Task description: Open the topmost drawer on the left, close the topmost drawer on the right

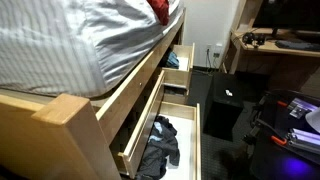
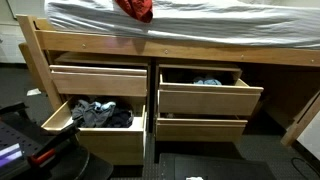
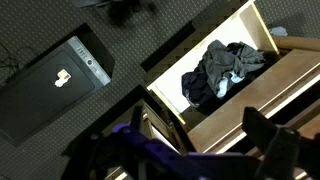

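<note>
Gripper hangs above the open lower left drawer of crumpled clothes — fingers spread wide, holding nothing. Top right drawer stands pulled out; top left drawer — barely out, if at all.

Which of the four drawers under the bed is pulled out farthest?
The lower drawer heaped with dark clothes, below the red cloth; the other three stick out less.

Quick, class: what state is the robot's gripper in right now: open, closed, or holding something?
Gripper: open, holding nothing, as seen in the wrist view.
</note>
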